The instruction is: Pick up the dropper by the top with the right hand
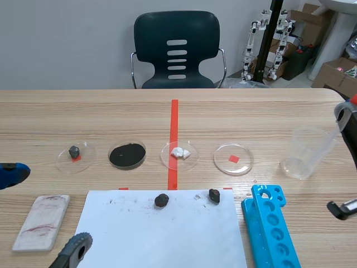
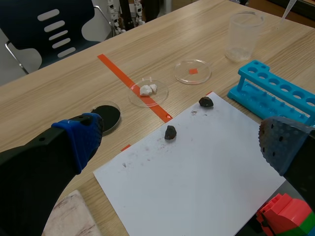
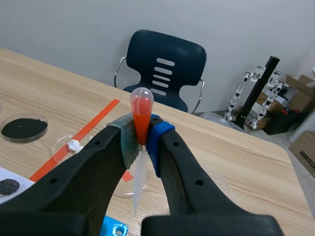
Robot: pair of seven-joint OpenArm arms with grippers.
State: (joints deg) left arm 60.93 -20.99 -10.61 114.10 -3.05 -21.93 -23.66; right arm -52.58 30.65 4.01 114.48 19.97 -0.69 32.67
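Note:
My right gripper (image 3: 141, 140) is shut on the dropper (image 3: 141, 105), pinching it at the neck of its red bulb; the clear tube hangs down between the fingers, above the table. In the scene view the right gripper (image 1: 347, 114) is raised at the right edge, and the dropper's tube (image 1: 333, 137) slants down toward the clear beaker (image 1: 304, 153). Whether its tip is inside the beaker I cannot tell. My left gripper (image 1: 46, 209) stands open, raised, at the near left, holding nothing, its blue pad (image 2: 81, 137) and grey pad (image 2: 285, 147) wide apart.
Several petri dishes lie in a row: a dark lump (image 1: 74, 151), black powder (image 1: 127, 154), white bits (image 1: 179, 152), a red square (image 1: 233, 158). White paper (image 1: 167, 234) carries two dark lumps (image 1: 162, 200). A blue tube rack (image 1: 273, 229) is near right, a stained white block (image 1: 42, 220) near left.

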